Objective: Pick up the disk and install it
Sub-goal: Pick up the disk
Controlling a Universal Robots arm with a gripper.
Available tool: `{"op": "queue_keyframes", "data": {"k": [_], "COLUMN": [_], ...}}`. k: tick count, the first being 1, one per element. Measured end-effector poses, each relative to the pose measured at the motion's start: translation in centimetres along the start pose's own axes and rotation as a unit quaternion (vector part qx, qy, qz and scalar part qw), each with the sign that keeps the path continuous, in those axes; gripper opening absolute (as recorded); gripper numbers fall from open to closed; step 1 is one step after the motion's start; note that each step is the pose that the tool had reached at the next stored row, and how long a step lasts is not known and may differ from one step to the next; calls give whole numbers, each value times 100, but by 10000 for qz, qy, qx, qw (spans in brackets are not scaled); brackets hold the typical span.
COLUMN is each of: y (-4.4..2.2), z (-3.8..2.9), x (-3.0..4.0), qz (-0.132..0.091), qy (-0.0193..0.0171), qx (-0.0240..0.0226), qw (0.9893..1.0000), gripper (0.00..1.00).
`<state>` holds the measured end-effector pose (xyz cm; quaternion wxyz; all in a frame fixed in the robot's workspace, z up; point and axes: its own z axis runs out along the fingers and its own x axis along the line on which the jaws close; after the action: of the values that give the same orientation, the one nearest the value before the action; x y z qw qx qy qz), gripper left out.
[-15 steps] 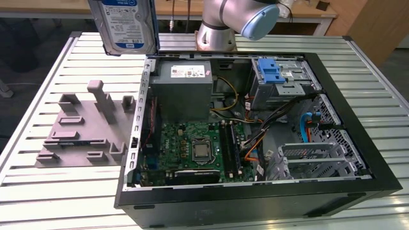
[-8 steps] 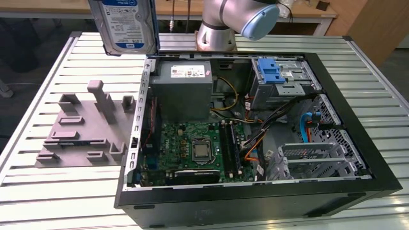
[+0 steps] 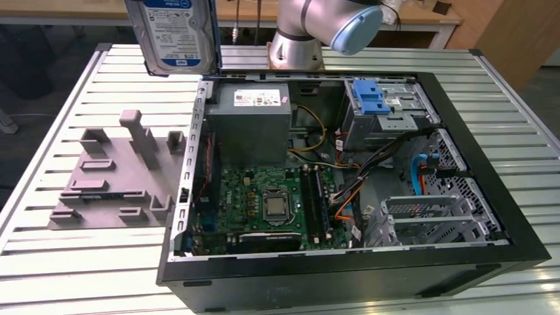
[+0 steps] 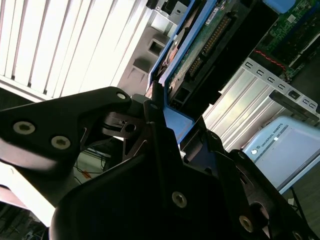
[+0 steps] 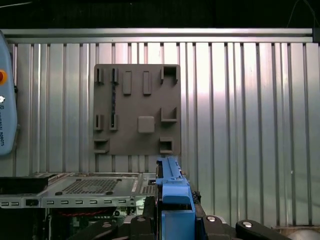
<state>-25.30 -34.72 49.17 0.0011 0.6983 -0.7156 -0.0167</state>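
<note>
Black two-fingered gripper (image 4: 167,117) sits nearest the lens in both wrist views, and I have it clamped shut on the blue plastic handle of the disk (image 4: 197,55), a flat silver-metal hard drive with blue side rails and a blue-and-white label. In the exterior view the disk (image 3: 175,33) hangs upright, high above the ribbed metal table (image 3: 70,275), label outward, just off the far corner of the open black computer case (image 3: 350,266) on the exterior view's left. Below it lies a grey moulded fixture plate (image 3: 114,177), with a thin dark memory stick seated in it. Farther off, inside the case, the metal drive cage with a blue latch (image 3: 381,102) stands well apart from the disk. I judge the pick-up done and the install not yet begun. Seating the disk calls for squaring its rails to the cage mouth while clearing the loose cables (image 3: 350,170).
</note>
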Motion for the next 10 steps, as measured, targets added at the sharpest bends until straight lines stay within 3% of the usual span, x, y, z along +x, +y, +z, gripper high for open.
{"op": "queue_keyframes", "data": {"k": [10], "y": [-14], "z": [-1], "x": [62], "qz": [0], "qy": [0], "qx": [0], "qw": [10000], "gripper": [36]}}
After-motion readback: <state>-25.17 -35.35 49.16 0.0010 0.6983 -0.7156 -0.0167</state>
